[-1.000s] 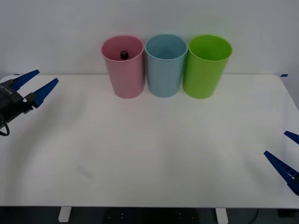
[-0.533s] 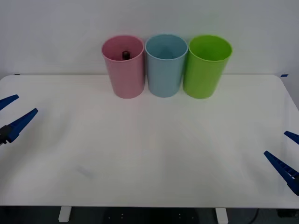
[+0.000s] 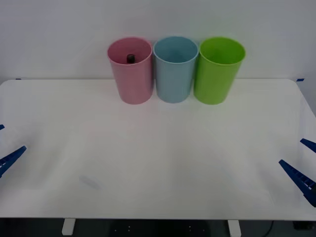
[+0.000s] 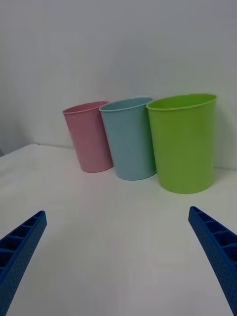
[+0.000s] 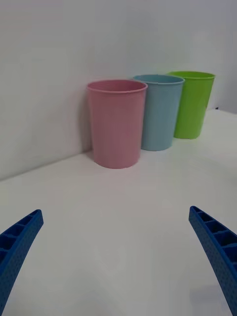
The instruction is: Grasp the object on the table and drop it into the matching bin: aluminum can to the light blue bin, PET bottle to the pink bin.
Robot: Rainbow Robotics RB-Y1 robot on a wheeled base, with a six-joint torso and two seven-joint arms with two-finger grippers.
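Observation:
The PET bottle stands inside the pink bin, with just its black cap showing below the rim. The light blue bin is right beside the pink one at the back of the white table. My left gripper is open and empty, well above the table at its left edge. Over at the right edge, my right gripper is open too, holding nothing. In the left wrist view, my left gripper faces the pink bin. In the right wrist view, my right gripper faces the row of bins, the light blue bin in the middle.
A green bin stands to the right of the light blue one, all three in a row touching or nearly touching against the white wall. The table top in front of them is bare.
My left gripper has drawn back from near the pink bin's level, down and outward to the table's left edge. The right gripper and the bins have stayed put.

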